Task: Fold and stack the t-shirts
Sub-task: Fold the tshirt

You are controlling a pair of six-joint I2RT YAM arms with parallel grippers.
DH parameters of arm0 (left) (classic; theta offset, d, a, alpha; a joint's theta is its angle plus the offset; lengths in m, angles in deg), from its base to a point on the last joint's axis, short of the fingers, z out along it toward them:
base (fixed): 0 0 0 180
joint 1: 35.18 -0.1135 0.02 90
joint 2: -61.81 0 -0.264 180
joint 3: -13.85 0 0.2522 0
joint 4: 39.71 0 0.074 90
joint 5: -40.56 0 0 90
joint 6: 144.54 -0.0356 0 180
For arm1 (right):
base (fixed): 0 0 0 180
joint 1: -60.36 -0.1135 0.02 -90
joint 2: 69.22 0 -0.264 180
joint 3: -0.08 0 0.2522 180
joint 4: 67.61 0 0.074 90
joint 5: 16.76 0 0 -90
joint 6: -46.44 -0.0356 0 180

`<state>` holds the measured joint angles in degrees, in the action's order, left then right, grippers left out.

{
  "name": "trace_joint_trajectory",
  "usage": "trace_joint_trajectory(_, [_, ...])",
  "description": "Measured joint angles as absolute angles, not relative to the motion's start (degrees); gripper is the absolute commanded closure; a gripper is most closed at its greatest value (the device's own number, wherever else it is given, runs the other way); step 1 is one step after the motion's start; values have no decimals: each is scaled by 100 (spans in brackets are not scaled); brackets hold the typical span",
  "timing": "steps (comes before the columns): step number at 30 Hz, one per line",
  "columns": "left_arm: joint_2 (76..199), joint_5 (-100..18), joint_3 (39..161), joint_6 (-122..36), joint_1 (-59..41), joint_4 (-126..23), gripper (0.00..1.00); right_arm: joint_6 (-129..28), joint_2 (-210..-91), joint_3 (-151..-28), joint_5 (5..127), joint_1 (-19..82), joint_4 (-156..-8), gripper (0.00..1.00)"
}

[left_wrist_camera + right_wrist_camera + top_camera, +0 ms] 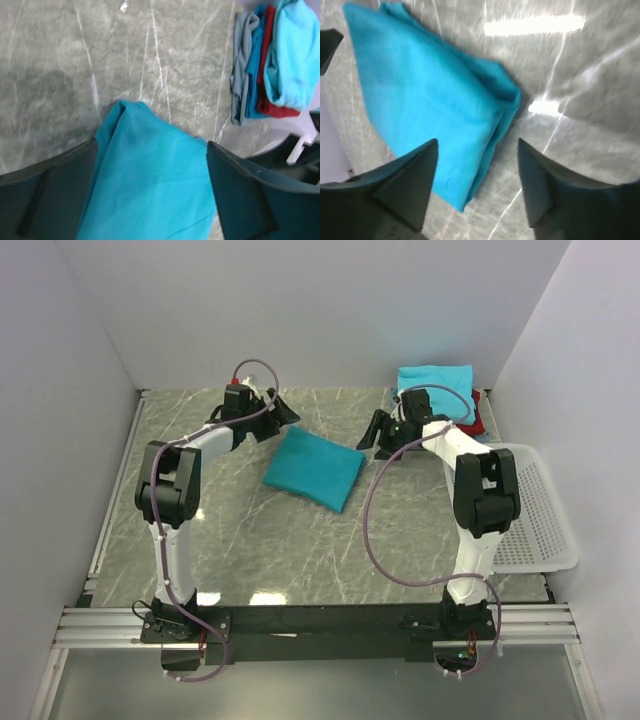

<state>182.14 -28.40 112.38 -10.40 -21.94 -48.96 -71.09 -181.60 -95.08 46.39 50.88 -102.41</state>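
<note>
Top external view: folded teal t-shirt (313, 468) lies flat mid-table, between the two arms, roughly square, slightly longer axis running far-left to near-right. Left gripper (283, 418) at its far-left corner, right gripper (373, 437) just beside its far-right corner. Both claws spread wide, holding nothing. Stack of folded t-shirts (437, 382) sits at far-right table corner, behind right gripper, so right arm judged nearer for transfer.

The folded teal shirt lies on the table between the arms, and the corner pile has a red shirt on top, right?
Not quite: a light turquoise shirt tops the corner pile, the red shirt lies lower, as the top external view shows. The rest is right.
</note>
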Motion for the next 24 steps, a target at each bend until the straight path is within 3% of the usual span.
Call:
trace_joint_trajectory(6, [18085,-2696,11160,-990,-2231,-4681,1,-7107,-18173,-9546,4687,5112,-10153,19])
trace_joint_trajectory(12, [17283,-2460,10548,-990,-2109,-4579,1,-7170,-17268,-8612,4646,4913,-9979,18])
trace_joint_trajectory(17, [16890,-2105,9820,-842,-1932,-3995,0,-7585,-16580,-7878,4268,4201,-9148,18])
trace_joint_trajectory(24, [17058,-1653,8935,-555,-1886,-3486,0,-7926,-17039,-7786,3997,3366,-8344,18])
